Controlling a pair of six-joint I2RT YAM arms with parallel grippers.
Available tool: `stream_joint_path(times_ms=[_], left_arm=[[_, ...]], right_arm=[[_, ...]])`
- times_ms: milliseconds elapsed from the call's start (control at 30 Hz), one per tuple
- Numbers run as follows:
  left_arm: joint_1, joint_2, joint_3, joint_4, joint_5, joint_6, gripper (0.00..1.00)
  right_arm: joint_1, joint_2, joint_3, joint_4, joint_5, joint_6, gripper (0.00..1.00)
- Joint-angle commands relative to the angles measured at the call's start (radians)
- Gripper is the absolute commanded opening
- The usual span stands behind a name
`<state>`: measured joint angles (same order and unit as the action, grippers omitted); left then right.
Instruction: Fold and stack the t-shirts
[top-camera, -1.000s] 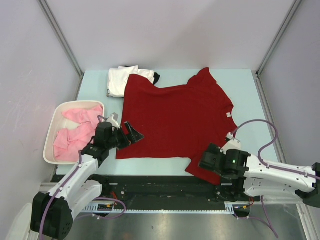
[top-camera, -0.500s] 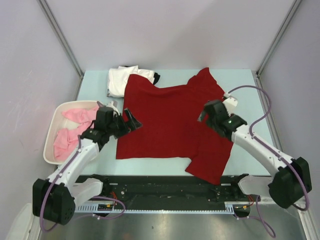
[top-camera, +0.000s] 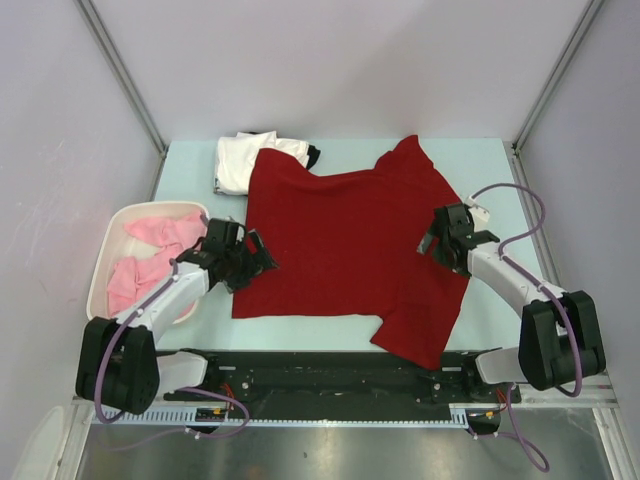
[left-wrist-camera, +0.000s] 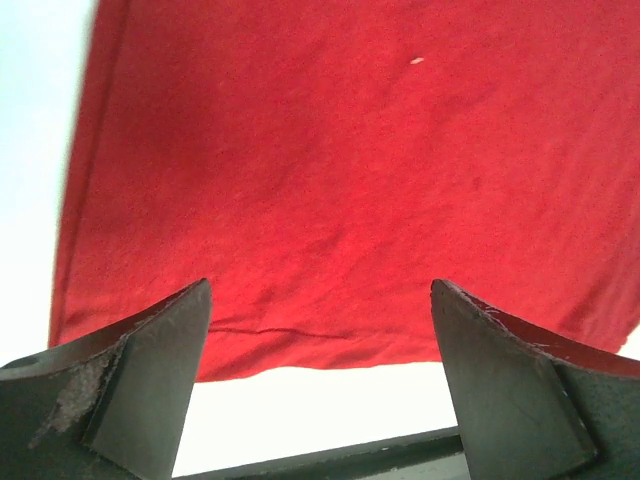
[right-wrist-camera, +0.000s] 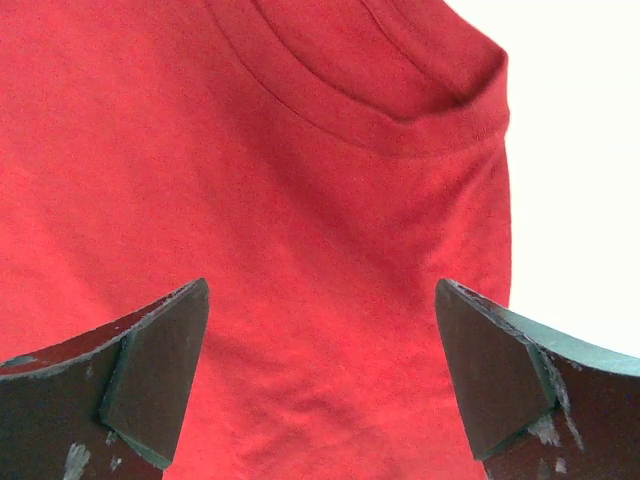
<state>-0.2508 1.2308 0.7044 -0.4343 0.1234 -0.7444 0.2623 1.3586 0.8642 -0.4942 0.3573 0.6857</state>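
A dark red t-shirt (top-camera: 345, 235) lies spread flat over the middle of the table, its collar (right-wrist-camera: 380, 110) toward the right. One sleeve (top-camera: 420, 330) reaches the front edge. My left gripper (top-camera: 262, 256) is open at the shirt's left hem. In the left wrist view the hem (left-wrist-camera: 300, 335) lies between the left gripper's (left-wrist-camera: 320, 290) fingers, with nothing gripped. My right gripper (top-camera: 430, 240) hovers open over the cloth just below the collar, and the right wrist view shows the right gripper (right-wrist-camera: 320, 285) wide apart above the red cloth (right-wrist-camera: 250, 200). A folded white t-shirt (top-camera: 240, 160) lies on a black one (top-camera: 313, 153) at the back left.
A white basket (top-camera: 105, 300) holding pink t-shirts (top-camera: 150, 260) stands at the table's left edge, right behind my left arm. A black rail (top-camera: 330, 365) runs along the front edge. Grey walls with metal posts (top-camera: 120, 70) close in the sides and back.
My right arm swung from the front edge up the shirt's right side and settled by the collar. My left gripper dropped and edged toward the left hem. Both stayed open.
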Motion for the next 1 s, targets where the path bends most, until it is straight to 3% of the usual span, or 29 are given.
stream_joint_path(times_ms=[0, 300, 533, 967], left_arm=[[0.002, -0.109, -0.055, -0.116, -0.093, -0.085, 0.94], [0.002, -0.358, -0.184, -0.274, -0.238, -0.228, 0.86], [0.002, -0.314, -0.217, -0.327, -0.323, -0.291, 0.77], [0.002, -0.137, -0.204, -0.215, -0.381, -0.302, 0.66]], right_arm=[[-0.014, -0.035, -0.085, 0.034, -0.046, 0.02, 1.0], [-0.015, -0.099, -0.133, 0.089, -0.106, 0.02, 1.0], [-0.017, -0.127, -0.152, 0.111, -0.144, 0.011, 1.0], [-0.021, -0.116, -0.162, 0.14, -0.169, -0.021, 1.0]])
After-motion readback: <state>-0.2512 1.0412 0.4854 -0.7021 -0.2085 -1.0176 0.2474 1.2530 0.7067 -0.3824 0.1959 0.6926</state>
